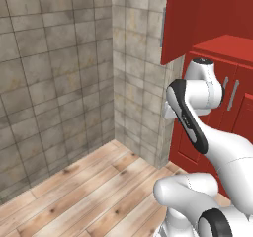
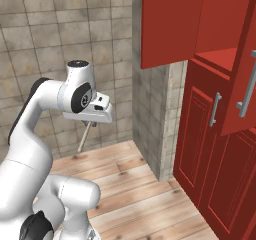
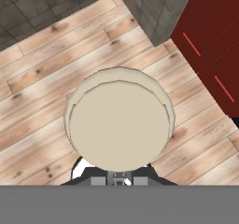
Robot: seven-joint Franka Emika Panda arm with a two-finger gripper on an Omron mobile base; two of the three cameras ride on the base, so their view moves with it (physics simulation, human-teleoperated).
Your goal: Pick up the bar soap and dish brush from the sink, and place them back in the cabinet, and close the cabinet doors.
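Observation:
My gripper (image 2: 91,122) points down over the wooden floor, left of the cabinet (image 2: 220,54), and is shut on the dish brush (image 2: 85,137). The brush's thin pale handle hangs at a slant below the fingers. In the hand view the brush shows end-on as a round beige disc (image 3: 119,125) just above my gripper (image 3: 116,178). The cabinet is a tall glossy red unit with both cabinet doors swung open: the left one (image 2: 170,24) and the right one (image 2: 245,84) with its long silver handle. The left door (image 1: 180,21) also appears in the left base view. The bar soap and sink are out of view.
A tiled wall corner (image 2: 155,114) juts out between my arm and the red unit. Below the open shelf are smaller red doors with shorter handles (image 2: 216,109). Wooden floor (image 1: 84,191) spreads under the arm, with tiled walls (image 1: 49,83) behind.

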